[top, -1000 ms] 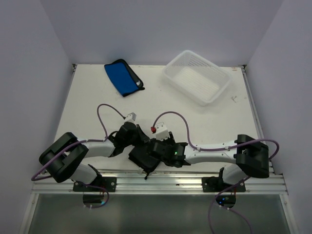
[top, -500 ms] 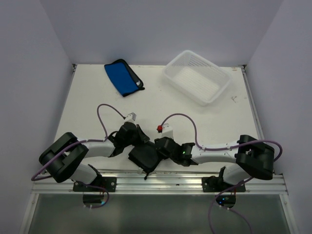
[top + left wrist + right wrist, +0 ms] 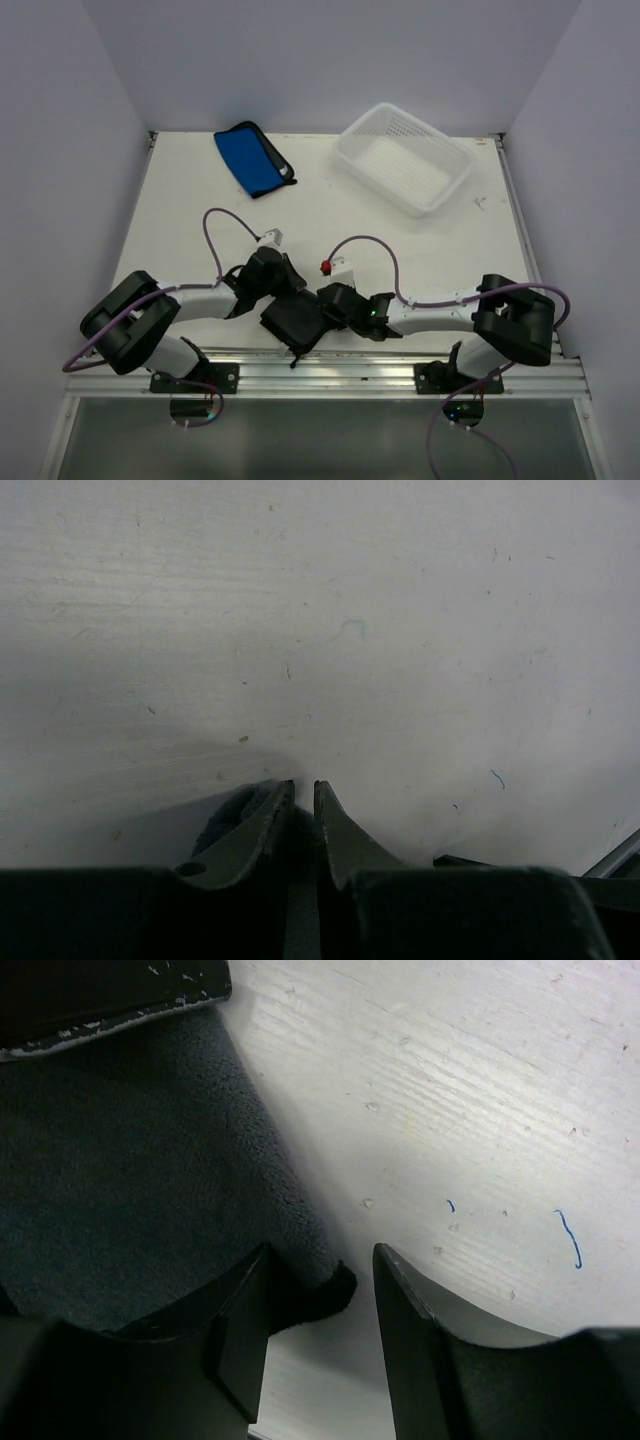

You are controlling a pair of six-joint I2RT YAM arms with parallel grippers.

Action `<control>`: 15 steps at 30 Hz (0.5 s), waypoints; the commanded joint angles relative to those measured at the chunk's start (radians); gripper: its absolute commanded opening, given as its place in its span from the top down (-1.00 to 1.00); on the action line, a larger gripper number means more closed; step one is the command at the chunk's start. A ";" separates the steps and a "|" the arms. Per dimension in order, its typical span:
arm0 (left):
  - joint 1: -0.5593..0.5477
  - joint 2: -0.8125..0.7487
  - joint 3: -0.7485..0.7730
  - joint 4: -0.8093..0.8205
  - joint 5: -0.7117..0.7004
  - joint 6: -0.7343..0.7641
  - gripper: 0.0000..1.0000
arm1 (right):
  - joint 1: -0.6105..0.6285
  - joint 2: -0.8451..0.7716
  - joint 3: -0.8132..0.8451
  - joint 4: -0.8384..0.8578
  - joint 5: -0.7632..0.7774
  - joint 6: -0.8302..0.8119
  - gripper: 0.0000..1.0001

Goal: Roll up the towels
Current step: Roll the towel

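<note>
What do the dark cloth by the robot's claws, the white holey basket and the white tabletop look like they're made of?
Dark fuzzy cloth: probably soft fleece or microfibre; it shows a matte, napped pile.
White perforated basket: moulded plastic, slightly glossy, with regular rows of holes.
White tabletop: looks like painted or laminated wood; faint grain lines show, matte and lightly scuffed.

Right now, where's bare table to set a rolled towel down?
Free: the table between blue towel, basket and the arms; also between basket and right arm. Crowded: near edge, left tool and right tool meet at the dark towel.
</note>
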 commanded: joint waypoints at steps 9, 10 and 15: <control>0.009 0.030 0.013 -0.008 -0.009 0.034 0.64 | 0.005 0.029 0.057 -0.043 0.014 -0.024 0.79; 0.009 0.030 0.014 -0.009 -0.014 0.034 0.64 | 0.006 0.018 0.057 -0.040 0.017 -0.028 0.88; 0.021 0.046 0.086 -0.043 -0.018 0.066 0.64 | 0.055 0.012 0.077 -0.048 0.118 -0.062 1.00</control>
